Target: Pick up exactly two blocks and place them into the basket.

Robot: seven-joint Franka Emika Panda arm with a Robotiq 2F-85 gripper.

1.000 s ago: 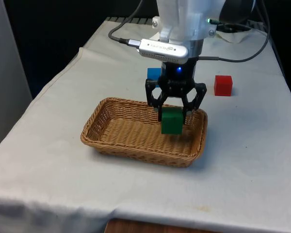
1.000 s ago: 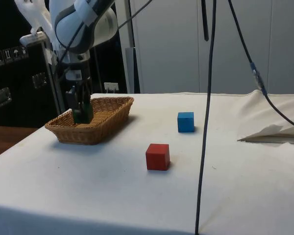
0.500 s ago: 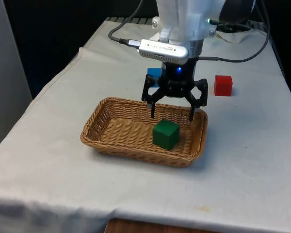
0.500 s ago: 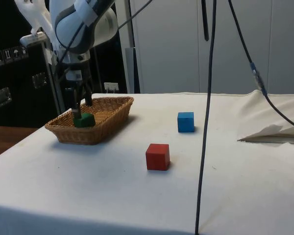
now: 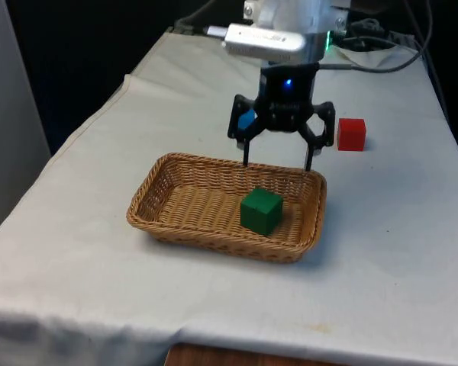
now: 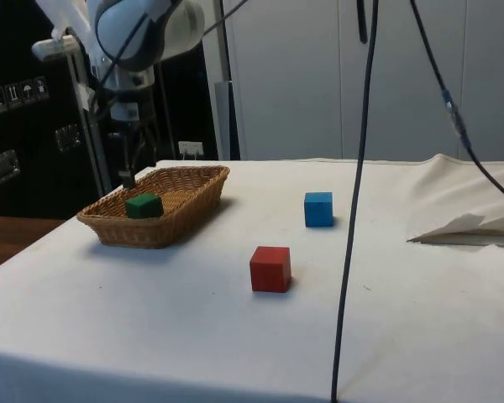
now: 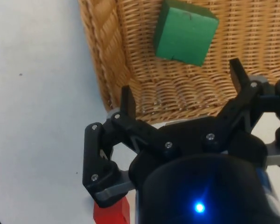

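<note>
A green block lies on the floor of the wicker basket, towards the front view's right end. My gripper hangs open and empty above the inside of the basket, clear of the green block. A red block stands on the cloth beyond the basket at the front view's right. A blue block sits behind the gripper, partly hidden by it in the front view.
A black cable hangs down in the side view's foreground. A fold of cloth rises at that view's right. Bare cloth lies around the basket on the front view's left and near side.
The gripper opened and let go of the green block, which dropped into the basket. The gripper then rose almost straight up.
</note>
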